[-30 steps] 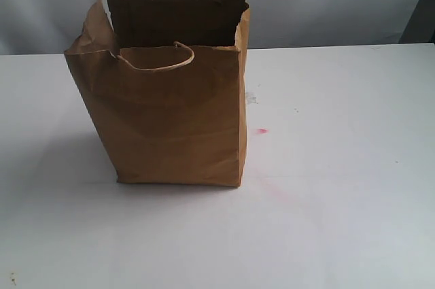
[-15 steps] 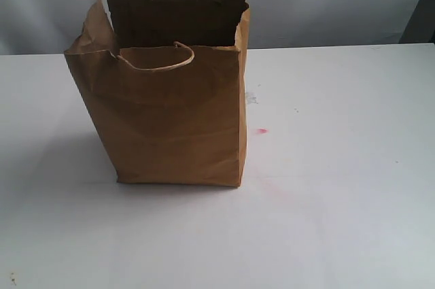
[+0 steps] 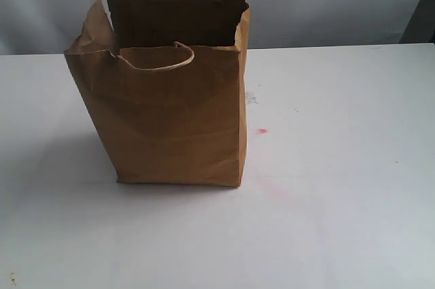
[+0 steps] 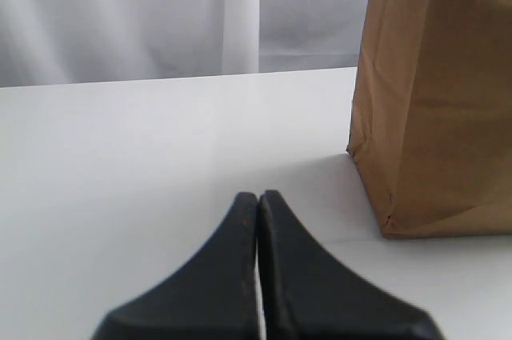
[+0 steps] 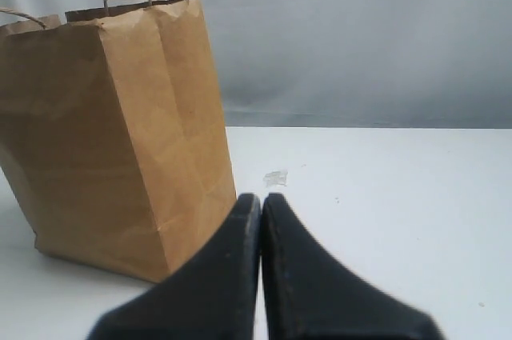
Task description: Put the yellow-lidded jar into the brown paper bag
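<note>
Looking at the exterior view first, the brown paper bag (image 3: 170,119) stands upright on the white tabletop (image 3: 340,180) with its mouth gaping open at the top, which is handy since anything has to drop in from above. There's no yellow-lidded jar anywhere in sight, so it's either down inside the bag where the walls hide it or somewhere out of frame, can't tell which. Neither arm shows up here. Left wrist view: the left hand (image 4: 258,196) is closed all the way, tips touching with nothing between them, low over the tabletop near one side of the bag. Right wrist view: same deal, the right hand (image 5: 261,198) is pinched closed and empty near the bag's other side, and both look parked to me.
</note>
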You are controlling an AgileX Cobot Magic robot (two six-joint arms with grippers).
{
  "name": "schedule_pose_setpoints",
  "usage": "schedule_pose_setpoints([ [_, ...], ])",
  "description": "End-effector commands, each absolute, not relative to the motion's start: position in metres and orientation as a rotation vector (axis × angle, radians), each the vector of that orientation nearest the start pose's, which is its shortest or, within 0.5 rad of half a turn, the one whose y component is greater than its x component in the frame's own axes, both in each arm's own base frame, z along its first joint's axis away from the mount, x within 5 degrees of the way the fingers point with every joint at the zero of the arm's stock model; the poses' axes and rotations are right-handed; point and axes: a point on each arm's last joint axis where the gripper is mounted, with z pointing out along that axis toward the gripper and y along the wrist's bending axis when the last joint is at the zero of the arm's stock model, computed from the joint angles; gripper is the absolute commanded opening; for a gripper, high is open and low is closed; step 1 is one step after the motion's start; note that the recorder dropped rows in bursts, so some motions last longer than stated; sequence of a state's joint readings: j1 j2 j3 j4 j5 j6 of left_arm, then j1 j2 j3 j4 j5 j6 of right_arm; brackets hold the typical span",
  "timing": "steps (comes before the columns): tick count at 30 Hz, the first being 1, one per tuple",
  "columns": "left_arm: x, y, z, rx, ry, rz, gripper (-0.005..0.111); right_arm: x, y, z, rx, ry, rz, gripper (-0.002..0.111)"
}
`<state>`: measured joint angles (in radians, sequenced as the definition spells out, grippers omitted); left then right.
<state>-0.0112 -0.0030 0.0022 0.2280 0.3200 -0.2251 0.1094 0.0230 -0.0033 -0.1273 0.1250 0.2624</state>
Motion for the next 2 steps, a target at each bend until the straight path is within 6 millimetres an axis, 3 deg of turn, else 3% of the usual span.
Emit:
schedule_pose_setpoints([
  [1, 0.0542, 0.0053, 0.1858, -0.048, 1.786, 0.038, 0.001, 0.0576, 0.0045, 0.2007, 0.042, 1.629, 0.173, 0.0],
  [2, 0.0542, 0.0053, 0.1858, -0.048, 1.786, 0.038, 0.001, 0.0576, 0.0045, 0.2007, 0.042, 1.629, 0.173, 0.0],
])
